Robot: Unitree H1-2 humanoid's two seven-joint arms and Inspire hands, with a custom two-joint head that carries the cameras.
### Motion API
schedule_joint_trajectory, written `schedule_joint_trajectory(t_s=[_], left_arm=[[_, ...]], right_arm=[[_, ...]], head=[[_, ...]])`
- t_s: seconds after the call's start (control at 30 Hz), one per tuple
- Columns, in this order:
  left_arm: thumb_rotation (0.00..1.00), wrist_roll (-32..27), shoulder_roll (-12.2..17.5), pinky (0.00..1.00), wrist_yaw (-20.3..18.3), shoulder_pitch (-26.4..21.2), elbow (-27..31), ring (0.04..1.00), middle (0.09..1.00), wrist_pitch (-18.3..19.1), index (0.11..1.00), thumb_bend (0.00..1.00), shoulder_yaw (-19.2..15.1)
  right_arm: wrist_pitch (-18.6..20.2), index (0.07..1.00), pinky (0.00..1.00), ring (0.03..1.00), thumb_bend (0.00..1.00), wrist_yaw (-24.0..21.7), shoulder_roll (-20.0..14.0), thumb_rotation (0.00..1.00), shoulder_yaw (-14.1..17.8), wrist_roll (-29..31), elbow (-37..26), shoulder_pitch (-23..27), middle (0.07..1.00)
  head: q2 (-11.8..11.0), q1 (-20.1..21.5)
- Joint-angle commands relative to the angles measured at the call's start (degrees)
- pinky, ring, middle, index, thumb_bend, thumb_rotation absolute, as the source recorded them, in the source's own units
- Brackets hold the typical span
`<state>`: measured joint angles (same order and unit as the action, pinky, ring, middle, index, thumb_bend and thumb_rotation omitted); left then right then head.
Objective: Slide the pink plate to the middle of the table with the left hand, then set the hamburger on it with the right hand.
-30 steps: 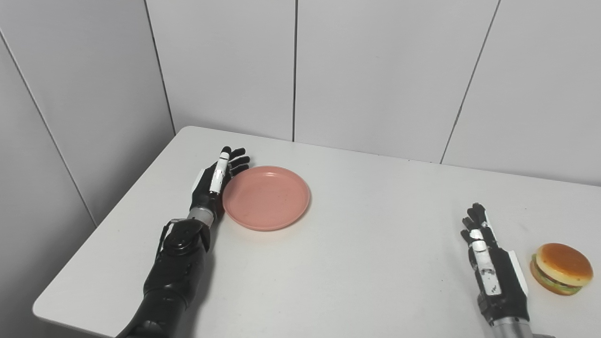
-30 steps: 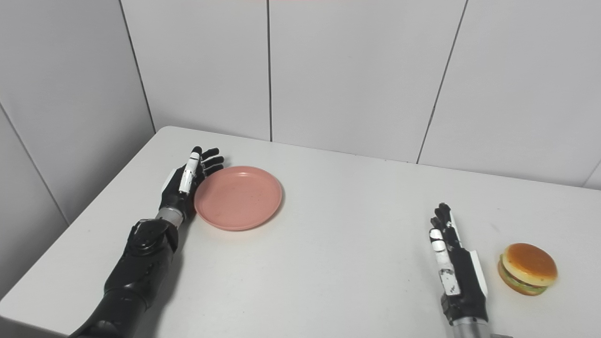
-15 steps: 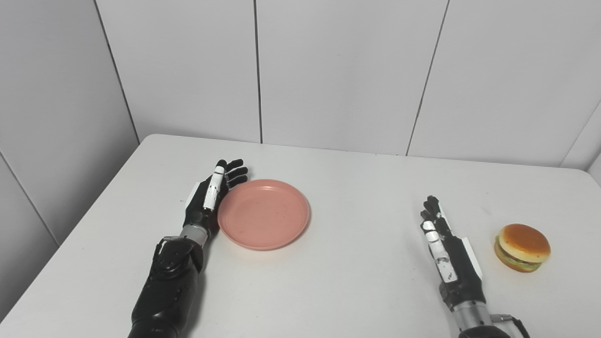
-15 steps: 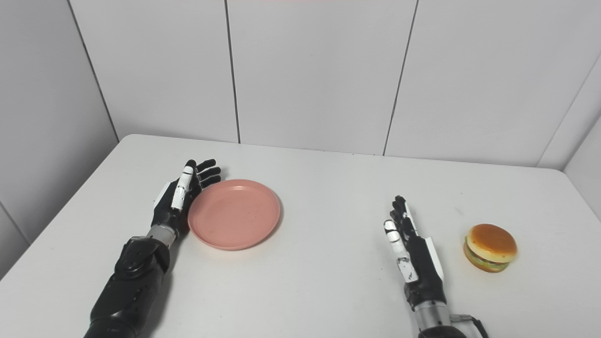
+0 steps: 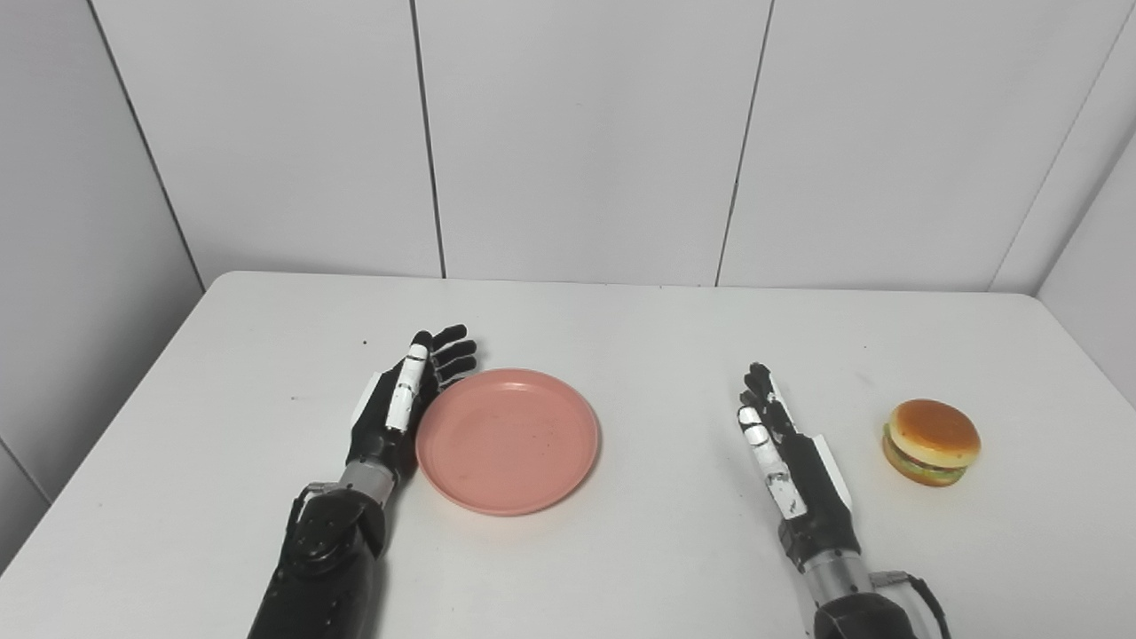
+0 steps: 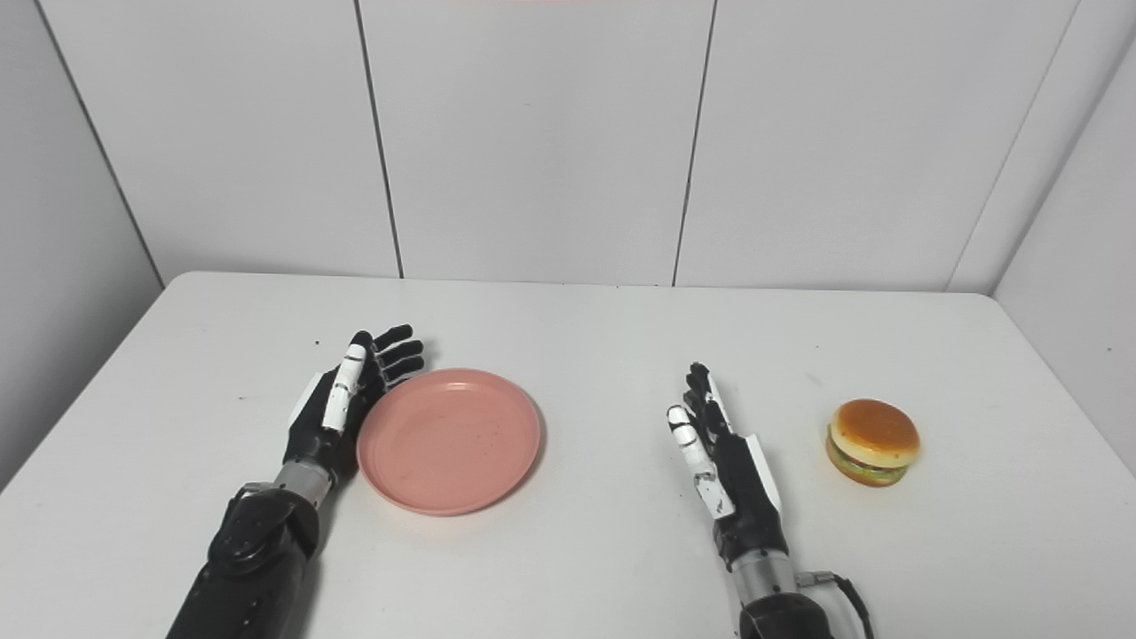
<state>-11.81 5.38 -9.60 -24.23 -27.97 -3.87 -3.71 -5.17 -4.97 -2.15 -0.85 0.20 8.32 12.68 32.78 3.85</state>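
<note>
Camera panned right; left hand point(image 5: 399, 410) still edges pink plate point(image 5: 508, 441).

The pink plate point(image 5: 507, 440) beside my left hand point(image 5: 401, 413) looks like smooth matt plastic. The surface point(image 5: 621, 550) is matt white. The hamburger point(image 5: 931, 440) bun shines glossy.
</note>
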Motion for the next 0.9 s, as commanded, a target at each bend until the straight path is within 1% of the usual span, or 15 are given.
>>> schedule_joint_trajectory(t_s=[0.0, 0.1, 0.17, 0.27, 0.3, 0.43, 0.57, 0.67, 0.87], left_arm=[[0.99, 0.89, -0.9, 0.8, -0.45, 0.41, 1.03, 0.82, 0.805, 0.98, 0.774, 0.47, 1.17], [1.0, 0.54, -1.52, 0.83, -1.52, 1.34, 2.61, 0.836, 0.818, 2.48, 0.789, 0.51, 1.93], [1.0, 0.73, -1.77, 0.84, -1.95, 2.28, 3.97, 0.849, 0.829, 3.02, 0.799, 0.51, 2.69], [1.0, 0.89, -2.3, 0.84, -1.87, 3.52, 5.44, 0.847, 0.83, 3.57, 0.801, 0.51, 3.58], [1.0, 0.84, -2.48, 0.84, -1.65, 3.72, 5.73, 0.845, 0.826, 3.86, 0.795, 0.5, 3.67], [1.0, 0.88, -3.05, 0.87, -1.58, 4.64, 7.33, 0.858, 0.828, 5.53, 0.796, 0.47, 4.29], [1.0, 1.09, -3.78, 0.87, -1.3, 5.42, 8.49, 0.859, 0.833, 5.65, 0.803, 0.46, 4.95], [1.0, 1.29, -4.0, 0.88, -1.19, 5.81, 9.03, 0.863, 0.838, 5.6, 0.809, 0.46, 5.47], [1.0, 1.62, -4.49, 0.9, -0.98, 6.12, 9.11, 0.869, 0.848, 4.96, 0.822, 0.46, 5.93]], right_arm=[[-0.02, 1.0, 1.0, 1.0, 0.55, 0.05, 0.76, 0.86, -0.07, 1.03, -0.2, -0.08, 1.0], [0.19, 1.0, 1.0, 1.0, 0.55, -0.42, 0.65, 0.87, -0.09, 1.61, 0.11, 0.16, 1.0], [-0.04, 1.0, 1.0, 1.0, 0.55, -0.23, 0.61, 0.85, -0.18, 1.32, 0.29, 0.23, 1.0], [0.54, 1.0, 1.0, 1.0, 0.58, 0.27, 0.61, 0.87, -0.39, 0.48, 0.03, 0.23, 1.0], [0.75, 1.0, 1.0, 1.0, 0.58, 0.28, 0.63, 0.87, -0.4, 0.46, -0.09, 0.2, 1.0], [-0.1, 1.0, 1.0, 1.0, 0.57, 0.26, 0.7, 0.87, -0.28, 0.32, 0.17, 0.21, 1.0], [0.85, 1.0, 1.0, 1.0, 0.58, -0.03, 0.83, 0.86, -0.2, 0.68, -0.51, -0.01, 1.0], [0.39, 1.0, 1.0, 1.0, 0.58, 0.0, 0.87, 0.85, -0.18, 0.61, -0.35, -0.02, 1.0], [0.68, 1.0, 1.0, 1.0, 0.57, -0.1, 0.9, 0.86, -0.19, 0.67, -0.51, -0.05, 1.0]], head=[[0.03, 0.0], [0.2, 0.48], [0.39, 0.83], [0.39, 0.83], [0.39, 0.83], [0.47, 0.93], [0.54, 0.78], [0.59, 0.81], [0.54, 0.81]])
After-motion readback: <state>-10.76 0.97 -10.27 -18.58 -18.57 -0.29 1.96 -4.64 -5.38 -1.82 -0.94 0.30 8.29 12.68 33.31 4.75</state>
